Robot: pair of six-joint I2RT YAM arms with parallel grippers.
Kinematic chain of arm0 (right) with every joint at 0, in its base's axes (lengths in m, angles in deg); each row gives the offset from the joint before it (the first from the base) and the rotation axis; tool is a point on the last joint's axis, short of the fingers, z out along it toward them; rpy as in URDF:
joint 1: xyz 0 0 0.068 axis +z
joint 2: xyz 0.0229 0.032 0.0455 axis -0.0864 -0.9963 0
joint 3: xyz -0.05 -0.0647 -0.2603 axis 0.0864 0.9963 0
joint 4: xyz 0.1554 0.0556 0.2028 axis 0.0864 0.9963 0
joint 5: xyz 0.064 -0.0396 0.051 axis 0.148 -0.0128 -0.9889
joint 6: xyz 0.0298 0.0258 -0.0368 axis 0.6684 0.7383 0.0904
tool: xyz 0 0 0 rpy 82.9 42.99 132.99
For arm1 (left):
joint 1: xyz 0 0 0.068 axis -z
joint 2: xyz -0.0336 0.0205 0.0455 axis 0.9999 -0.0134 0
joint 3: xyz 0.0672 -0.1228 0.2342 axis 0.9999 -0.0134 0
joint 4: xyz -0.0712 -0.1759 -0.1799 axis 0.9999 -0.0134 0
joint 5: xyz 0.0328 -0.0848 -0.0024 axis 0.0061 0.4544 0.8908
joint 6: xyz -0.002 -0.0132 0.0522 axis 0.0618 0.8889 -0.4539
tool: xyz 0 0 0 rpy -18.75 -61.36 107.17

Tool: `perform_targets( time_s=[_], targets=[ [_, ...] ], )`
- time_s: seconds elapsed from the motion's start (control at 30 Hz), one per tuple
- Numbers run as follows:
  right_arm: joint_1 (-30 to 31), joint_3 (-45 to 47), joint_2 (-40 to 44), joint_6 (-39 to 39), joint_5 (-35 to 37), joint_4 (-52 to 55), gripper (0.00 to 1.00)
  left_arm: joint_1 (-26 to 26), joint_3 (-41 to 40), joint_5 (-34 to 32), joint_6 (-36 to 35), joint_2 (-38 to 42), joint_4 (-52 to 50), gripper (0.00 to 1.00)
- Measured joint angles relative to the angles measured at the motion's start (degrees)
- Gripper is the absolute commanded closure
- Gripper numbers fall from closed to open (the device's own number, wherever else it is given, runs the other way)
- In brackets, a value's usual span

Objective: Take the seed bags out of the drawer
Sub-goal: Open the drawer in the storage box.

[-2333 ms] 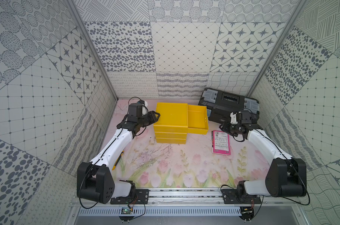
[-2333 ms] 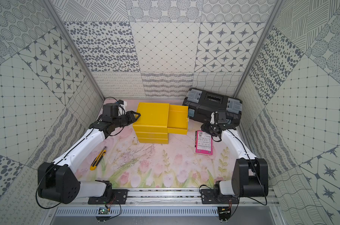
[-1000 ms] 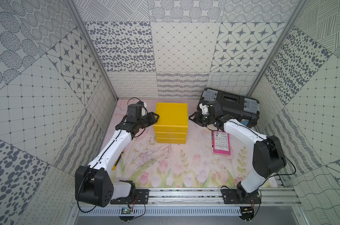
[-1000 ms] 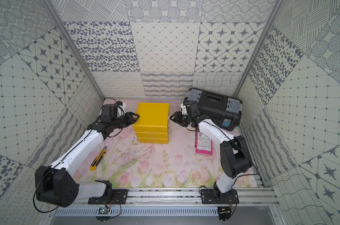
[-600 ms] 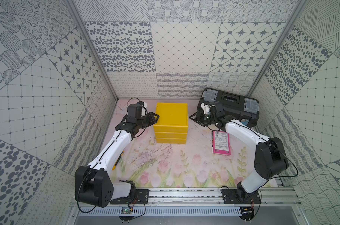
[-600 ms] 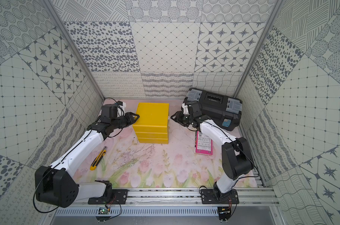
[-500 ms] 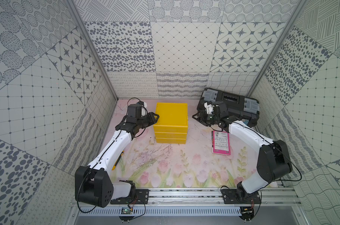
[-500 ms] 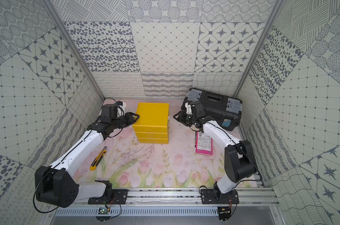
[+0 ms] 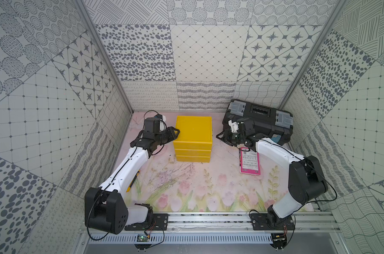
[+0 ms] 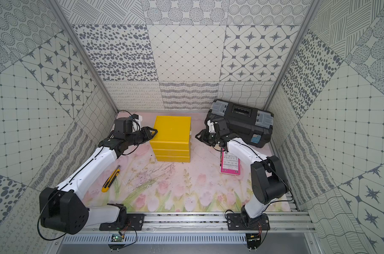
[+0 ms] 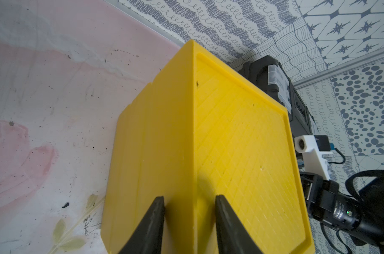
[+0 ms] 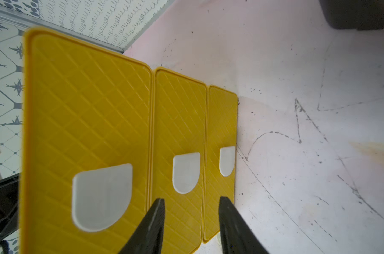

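The left gripper (image 11: pixel 189 199), jaws partly spread, straddles the top edge of the yellow plastic three-drawer cabinet (image 9: pixel 193 132), tips touching it. The right gripper (image 12: pixel 191 200), partly spread and empty, faces the shut drawers. A magenta, white-panelled seed bag (image 9: pixel 250 163) lies on the floral mat (image 9: pixel 186 187) nearby.

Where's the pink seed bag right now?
In both top views the pink seed bag lies flat on the mat on the robot's right side, near the black toolbox.
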Motion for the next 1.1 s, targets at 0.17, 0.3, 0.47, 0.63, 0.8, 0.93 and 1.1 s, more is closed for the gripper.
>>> perform_targets(
  time_s=[0.17,0.3,0.47,0.63,0.8,0.93,1.1],
  targets=[
    [1.4,-1.3,-4.1,0.0,0.3,-0.2,0.56,0.0,0.0,0.0,0.0,0.0,0.0,0.6],
    [1.7,-2.4,-6.0,0.2,0.5,-0.8,0.56,0.0,-0.1,0.0,0.0,0.0,0.1,0.6],
    [1.8,-2.6,-6.1,0.5,0.6,-1.6,0.57,0.0,-0.2,0.0,0.0,0.0,0.2,0.6],
    [1.9,-2.6,-5.9,0.5,0.8,-1.7,0.56,0.0,-0.2,0.0,0.0,0.0,0.2,0.6],
    [2.0,-2.6,-5.6,0.5,0.7,-2.0,0.57,0.0,-0.2,0.0,0.0,0.0,0.2,0.6],
    [2.1,-3.1,-5.6,0.6,0.6,-2.0,0.57,0.0,-0.2,0.0,0.0,0.0,0.3,0.6],
    [2.5,-3.6,-5.7,0.7,0.5,-2.0,0.57,0.0,-0.2,0.0,0.0,0.0,0.3,0.6]
  ],
)
